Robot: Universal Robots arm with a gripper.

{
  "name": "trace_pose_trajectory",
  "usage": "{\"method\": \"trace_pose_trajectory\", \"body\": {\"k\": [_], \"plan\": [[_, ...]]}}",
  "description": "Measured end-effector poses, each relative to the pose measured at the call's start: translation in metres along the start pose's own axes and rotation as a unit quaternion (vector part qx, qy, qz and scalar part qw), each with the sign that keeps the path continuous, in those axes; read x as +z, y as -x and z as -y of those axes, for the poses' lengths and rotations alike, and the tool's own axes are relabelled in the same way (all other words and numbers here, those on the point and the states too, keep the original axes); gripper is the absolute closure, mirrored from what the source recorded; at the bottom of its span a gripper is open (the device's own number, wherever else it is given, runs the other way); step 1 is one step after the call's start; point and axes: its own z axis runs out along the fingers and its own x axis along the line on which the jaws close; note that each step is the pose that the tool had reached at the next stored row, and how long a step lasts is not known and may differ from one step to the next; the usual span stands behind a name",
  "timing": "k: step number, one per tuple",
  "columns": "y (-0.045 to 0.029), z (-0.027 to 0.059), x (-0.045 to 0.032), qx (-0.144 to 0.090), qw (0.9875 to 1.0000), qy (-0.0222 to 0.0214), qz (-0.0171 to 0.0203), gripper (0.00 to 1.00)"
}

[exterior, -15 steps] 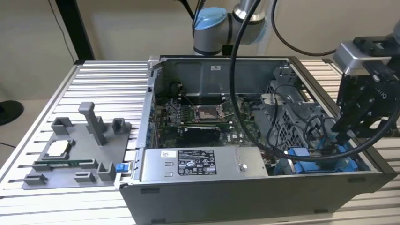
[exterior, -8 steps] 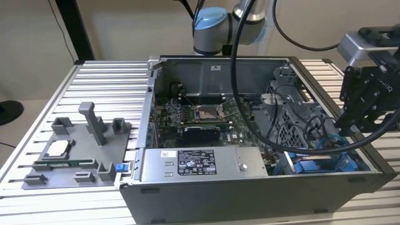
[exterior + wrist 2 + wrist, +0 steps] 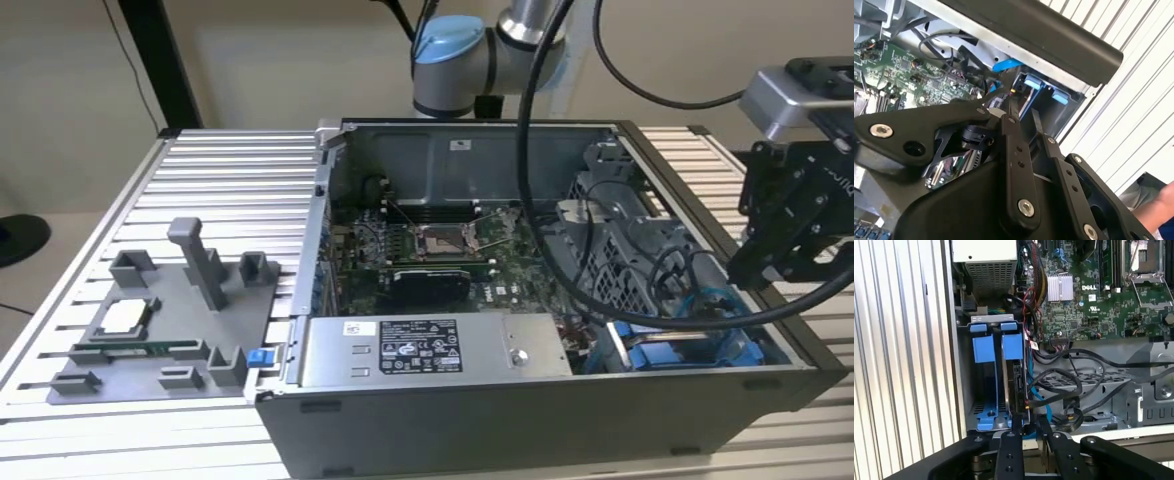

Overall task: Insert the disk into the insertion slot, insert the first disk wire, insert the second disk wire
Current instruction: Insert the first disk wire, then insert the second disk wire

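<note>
The disk (image 3: 1017, 382) stands on edge in the insertion slot (image 3: 985, 347), between bright blue rails and tabs at the case's corner. In the exterior view that slot (image 3: 687, 350) is at the case's front on the exterior view's right. My gripper (image 3: 1028, 421) hovers just above the disk's outer edge, open by a narrow gap with nothing seen between the fingers (image 3: 1013, 130). The exterior view has the gripper (image 3: 742, 272) above the case's wall, on the exterior view's right. Loose black wires (image 3: 1069, 390) and a blue wire (image 3: 1036, 400) lie beside the slot.
The open case holds a motherboard (image 3: 427, 250), a silver power-supply box (image 3: 414, 350) and a perforated cage (image 3: 627, 270). A grey fixture plate (image 3: 160, 320) lies on the slatted table (image 3: 227, 190) at the exterior view's left. A person's hand (image 3: 1159, 205) is near the table edge.
</note>
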Motion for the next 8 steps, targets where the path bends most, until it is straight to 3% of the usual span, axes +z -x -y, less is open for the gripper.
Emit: {"method": "trace_pose_trajectory", "body": {"k": [8], "plan": [[0.0103,0.0100,0.0009,0.000,1.0000,0.0000,0.0000,0.00]]}}
